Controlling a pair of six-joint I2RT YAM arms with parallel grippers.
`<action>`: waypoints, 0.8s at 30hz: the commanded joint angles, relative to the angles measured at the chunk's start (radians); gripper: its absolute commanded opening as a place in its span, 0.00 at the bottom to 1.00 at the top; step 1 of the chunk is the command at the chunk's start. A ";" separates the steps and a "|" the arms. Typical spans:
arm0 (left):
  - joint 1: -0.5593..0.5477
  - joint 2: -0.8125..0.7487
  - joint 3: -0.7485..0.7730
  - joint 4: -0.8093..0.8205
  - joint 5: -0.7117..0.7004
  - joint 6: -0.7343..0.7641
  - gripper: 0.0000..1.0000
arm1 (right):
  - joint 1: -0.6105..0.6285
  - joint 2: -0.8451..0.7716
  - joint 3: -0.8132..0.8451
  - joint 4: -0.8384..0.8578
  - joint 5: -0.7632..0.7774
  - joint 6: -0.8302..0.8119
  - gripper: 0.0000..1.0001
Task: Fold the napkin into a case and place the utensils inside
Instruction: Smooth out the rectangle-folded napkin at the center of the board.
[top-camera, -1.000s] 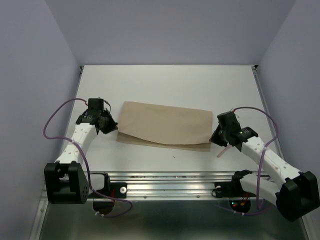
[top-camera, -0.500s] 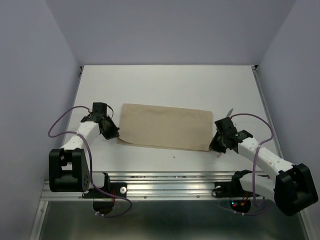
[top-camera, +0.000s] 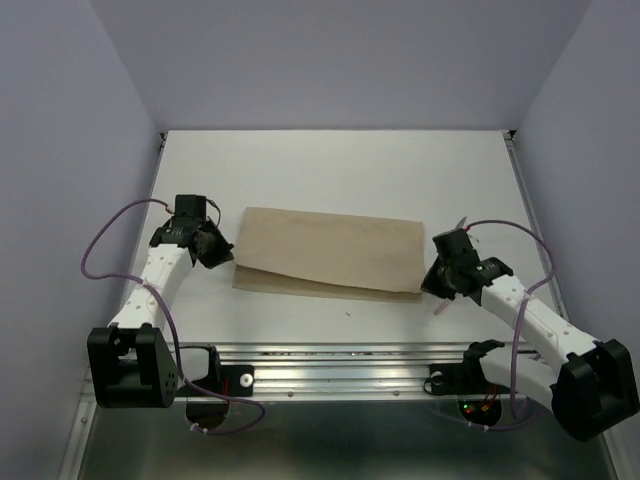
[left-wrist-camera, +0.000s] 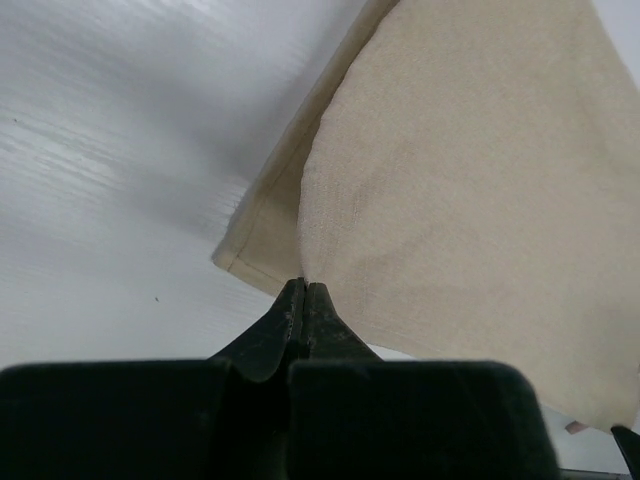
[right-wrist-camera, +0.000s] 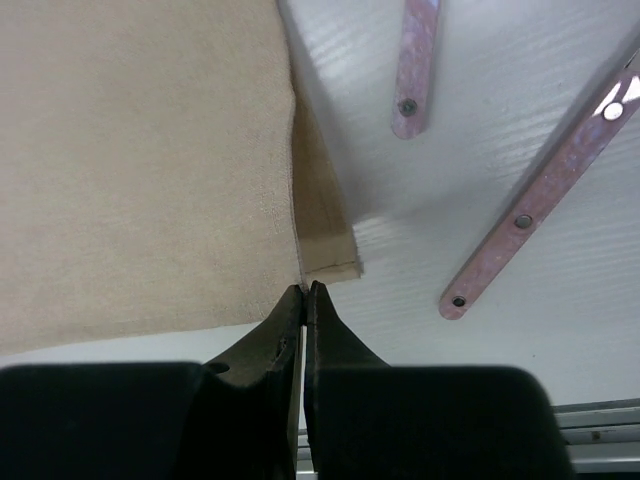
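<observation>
The beige napkin (top-camera: 330, 250) lies folded in two layers across the middle of the white table. My left gripper (top-camera: 225, 258) is shut on the near-left corner of its upper layer (left-wrist-camera: 460, 180), with the lower layer's hemmed corner (left-wrist-camera: 245, 255) showing beside it. My right gripper (top-camera: 428, 283) is shut on the upper layer's near-right corner (right-wrist-camera: 140, 150). The utensils lie just right of the napkin: two pinkish handles (right-wrist-camera: 415, 70) (right-wrist-camera: 540, 205) in the right wrist view. From above, the right arm covers most of them and only a handle end (top-camera: 441, 306) and a pale tip show.
The white table (top-camera: 330, 170) is walled in by lilac panels at the back and sides. A metal rail (top-camera: 340, 355) with both arm bases runs along the near edge. Purple cables loop out from each arm.
Half a second ago the upper layer lay flat on the lower one. Both grippers have since drawn its near edge back up, and a strip of the lower layer shows along the front again.
</observation>
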 joint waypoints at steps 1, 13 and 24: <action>0.004 -0.057 0.097 -0.072 -0.036 0.028 0.00 | -0.005 -0.061 0.124 -0.065 0.094 -0.005 0.01; 0.004 -0.085 -0.081 0.010 0.039 -0.021 0.00 | -0.005 -0.053 0.060 -0.027 0.051 0.012 0.01; 0.004 0.044 -0.144 0.140 0.059 -0.052 0.00 | -0.005 0.010 -0.015 0.036 0.071 0.004 0.02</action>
